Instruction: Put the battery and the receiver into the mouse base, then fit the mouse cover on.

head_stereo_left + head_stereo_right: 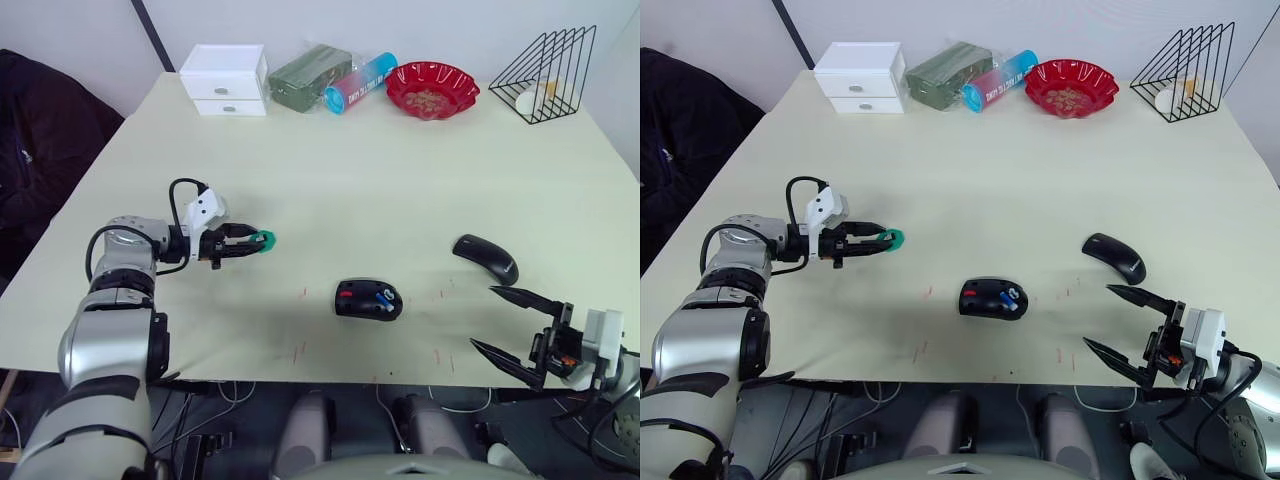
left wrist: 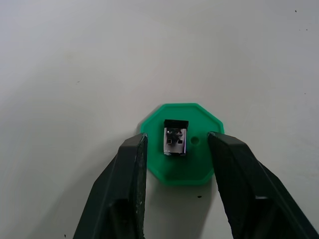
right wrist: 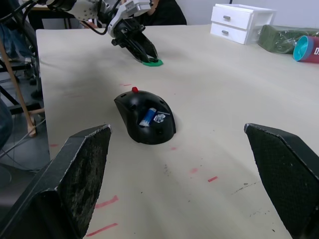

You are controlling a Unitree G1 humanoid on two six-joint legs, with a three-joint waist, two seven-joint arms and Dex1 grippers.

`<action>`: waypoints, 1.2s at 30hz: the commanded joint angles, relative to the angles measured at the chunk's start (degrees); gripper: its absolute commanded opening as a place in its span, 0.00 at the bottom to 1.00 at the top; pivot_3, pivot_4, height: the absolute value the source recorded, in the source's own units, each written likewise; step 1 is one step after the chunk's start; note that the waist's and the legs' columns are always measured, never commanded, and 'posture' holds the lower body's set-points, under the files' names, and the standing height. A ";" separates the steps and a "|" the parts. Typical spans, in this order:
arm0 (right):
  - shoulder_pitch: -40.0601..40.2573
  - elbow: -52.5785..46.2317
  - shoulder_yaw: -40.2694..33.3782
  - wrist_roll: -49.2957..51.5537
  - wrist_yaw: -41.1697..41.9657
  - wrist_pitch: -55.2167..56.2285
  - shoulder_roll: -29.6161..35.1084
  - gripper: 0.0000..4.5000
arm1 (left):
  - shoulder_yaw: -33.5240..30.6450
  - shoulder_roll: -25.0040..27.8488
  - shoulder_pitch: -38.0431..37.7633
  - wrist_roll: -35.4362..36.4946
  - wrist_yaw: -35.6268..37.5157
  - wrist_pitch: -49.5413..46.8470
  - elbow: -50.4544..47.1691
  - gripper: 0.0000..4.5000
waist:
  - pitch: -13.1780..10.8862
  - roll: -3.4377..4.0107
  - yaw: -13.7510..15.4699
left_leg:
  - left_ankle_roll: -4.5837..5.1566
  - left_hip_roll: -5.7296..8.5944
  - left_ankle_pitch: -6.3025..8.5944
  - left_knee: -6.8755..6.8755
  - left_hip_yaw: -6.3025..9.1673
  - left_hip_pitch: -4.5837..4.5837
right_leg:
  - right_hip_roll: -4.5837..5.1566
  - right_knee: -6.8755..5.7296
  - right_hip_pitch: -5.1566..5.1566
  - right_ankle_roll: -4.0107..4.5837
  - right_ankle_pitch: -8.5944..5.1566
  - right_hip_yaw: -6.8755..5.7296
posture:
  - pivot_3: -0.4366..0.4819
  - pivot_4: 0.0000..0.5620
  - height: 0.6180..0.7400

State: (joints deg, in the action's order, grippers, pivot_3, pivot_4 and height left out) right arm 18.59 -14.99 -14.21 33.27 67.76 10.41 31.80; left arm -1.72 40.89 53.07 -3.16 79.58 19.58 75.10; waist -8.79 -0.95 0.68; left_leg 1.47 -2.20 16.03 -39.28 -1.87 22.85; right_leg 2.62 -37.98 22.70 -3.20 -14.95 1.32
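Receiver (image 2: pixel 176 137) lies on a green disc (image 2: pixel 182 164) between the left gripper (image 2: pixel 177 149) fingers, jaws narrowly apart, not touching it. Battery (image 3: pixel 148 116) sits inside the mouse base (image 1: pixel 368 299) at table centre. Mouse cover (image 1: pixel 485 257) rests nearby, beside the right gripper (image 1: pixel 510 322), jaws spread wide and empty.
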 commanded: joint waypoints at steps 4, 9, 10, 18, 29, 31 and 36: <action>0.20 -1.80 -1.41 0.81 -0.15 0.88 0.82 1.00 | -0.25 -0.02 -0.44 -0.37 0.26 0.60 0.35 0.00 | 0.01 0.00 -0.01 | 0.00 0.00 0.00 0.00 0.00 -0.01 | 0.00 -0.01 0.00 0.00 0.00 0.00 | 0.48 0.27 1.00; 0.14 -1.73 -1.46 0.88 -0.08 0.91 0.96 1.00 | -0.22 -0.05 -0.64 -0.42 0.29 0.65 0.37 0.00 | 0.01 -0.01 0.00 | 0.00 0.00 0.00 0.00 0.00 -0.01 | 0.00 -0.01 0.00 0.00 0.00 0.00 | 0.48 0.27 1.00; 0.13 -1.74 -1.46 0.92 -0.07 0.90 0.97 1.00 | -0.31 -0.06 -0.64 -0.33 0.25 0.60 0.37 0.00 | 0.01 -0.01 -0.01 | 0.00 0.00 0.00 0.00 0.00 -0.01 | 0.00 -0.01 0.00 0.00 0.00 0.00 | 0.48 0.27 1.00; -0.51 -2.00 -1.28 2.79 1.59 0.32 1.40 1.00 | -1.33 0.66 0.63 0.88 1.84 0.88 -0.02 0.00 | 0.01 -0.01 -0.01 | 0.00 0.00 0.00 0.00 0.00 -0.01 | 0.00 -0.01 0.00 0.00 0.00 0.00 | 0.48 0.27 1.00; -2.30 -1.72 -1.15 4.89 3.42 -1.12 3.03 1.00 | -1.06 3.08 4.68 2.40 11.92 4.02 -2.73 0.00 | 0.00 -0.02 0.00 | 0.00 0.00 0.00 -0.02 0.01 0.01 | 0.00 -0.01 0.00 0.00 0.00 -0.01 | 0.48 0.27 1.00; -3.35 -1.80 -0.83 5.43 3.44 -2.51 3.56 1.00 | 0.83 3.07 5.73 3.02 12.83 3.55 -4.25 0.00 | 0.00 -0.02 0.00 | 0.00 0.00 0.00 -0.02 0.01 0.01 | 0.00 -0.01 0.00 0.00 0.00 -0.01 | 0.48 0.27 1.00; -6.54 -2.04 -0.13 4.72 -0.85 -6.82 3.72 1.00 | 5.80 3.52 5.65 7.08 12.92 1.95 -10.13 0.00 | 0.00 -0.02 -0.01 | 0.00 0.00 0.00 -0.03 0.01 0.01 | 0.00 -0.01 0.00 0.00 0.00 -0.01 | 0.48 0.27 1.00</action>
State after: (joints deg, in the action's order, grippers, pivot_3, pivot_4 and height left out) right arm 13.39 -15.18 -14.11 37.00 69.30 5.77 35.30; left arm 2.86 43.36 58.11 0.46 89.71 22.21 68.83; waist -8.79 -0.96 0.67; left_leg 1.47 -2.20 16.03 -39.30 -1.86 22.87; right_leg 2.62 -37.99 22.70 -3.20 -14.95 1.32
